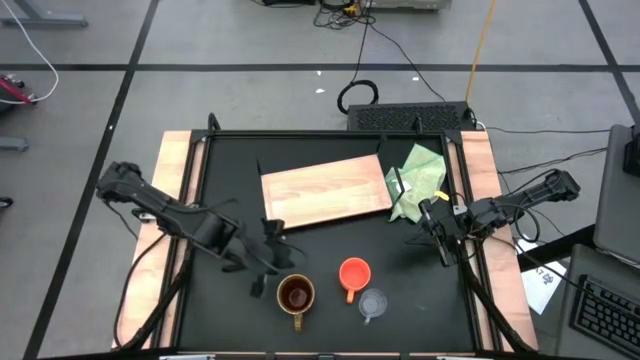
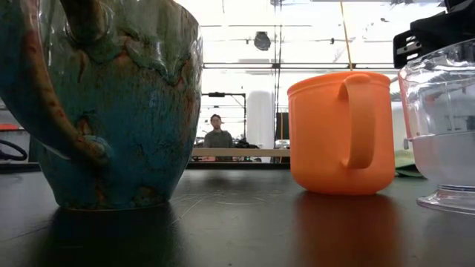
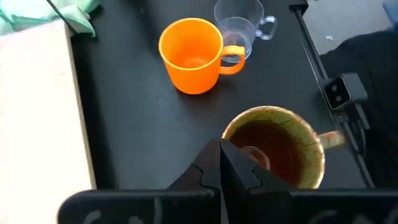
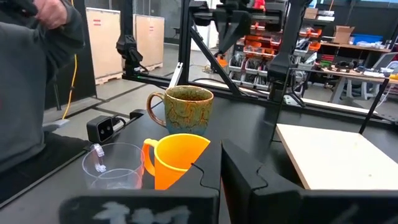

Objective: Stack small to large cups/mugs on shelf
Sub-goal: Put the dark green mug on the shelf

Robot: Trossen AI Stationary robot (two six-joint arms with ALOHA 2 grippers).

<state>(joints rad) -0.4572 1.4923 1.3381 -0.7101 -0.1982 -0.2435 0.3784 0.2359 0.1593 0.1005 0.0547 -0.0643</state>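
Three cups stand upright on their bases in a row near the table's front edge: a large brown-gold mug [image 1: 296,296] [image 3: 273,152], a mid-sized orange cup [image 1: 354,273] [image 3: 191,56] and a small clear cup [image 1: 373,303] [image 3: 239,28]. The light-wood shelf [image 1: 325,190] lies flat at mid-table, farther back. My left gripper [image 1: 272,256] [image 3: 221,168] is shut and hangs above the table, just to the far left of the mug, tilted down toward it. My right gripper [image 1: 438,236] [image 4: 221,168] is shut and waits level at the right, beside the shelf.
A light green cloth [image 1: 420,180] lies crumpled at the shelf's right end. Black frame rails [image 1: 195,200] run along the table's sides. A small dark camera box [image 3: 339,93] sits at the front edge near the mug. A person [image 2: 217,133] stands in the room beyond.
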